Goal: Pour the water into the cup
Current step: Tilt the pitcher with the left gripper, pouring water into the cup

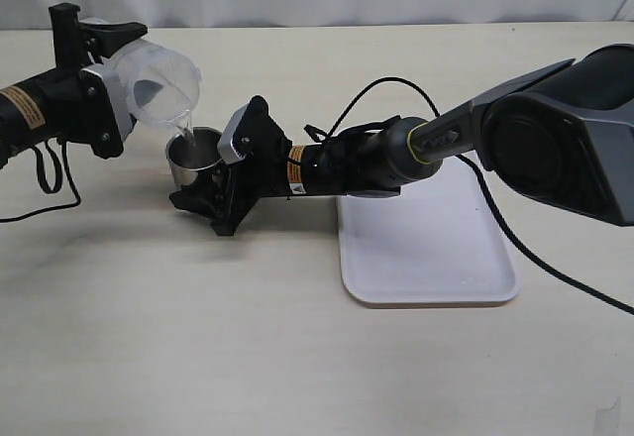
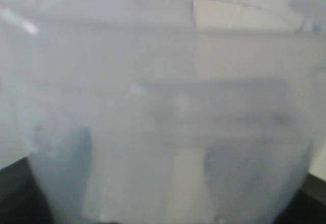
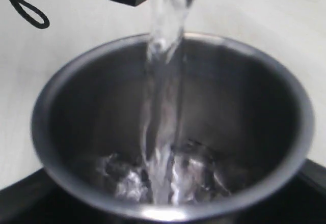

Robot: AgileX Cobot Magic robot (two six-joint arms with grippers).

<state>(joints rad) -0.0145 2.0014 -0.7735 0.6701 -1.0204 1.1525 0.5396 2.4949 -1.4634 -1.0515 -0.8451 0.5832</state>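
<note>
My left gripper (image 1: 121, 77) is shut on a translucent plastic jug (image 1: 158, 79), tilted mouth down over the cup. No labelled bottle is in view. The jug fills the left wrist view (image 2: 163, 107) but for the fingers at the lower corners. A thin stream of clear water (image 1: 183, 131) falls from the jug into the short steel cup (image 1: 195, 163). My right gripper (image 1: 216, 170) is shut on the cup and holds it upright. In the right wrist view the water (image 3: 163, 81) runs into the cup (image 3: 76, 107) and splashes at its bottom.
A flat white tray (image 1: 426, 248) lies on the table right of the cup, under my right arm. A black cable loop (image 1: 45, 173) hangs below the left arm. Another cable (image 1: 555, 258) runs past the tray's right side.
</note>
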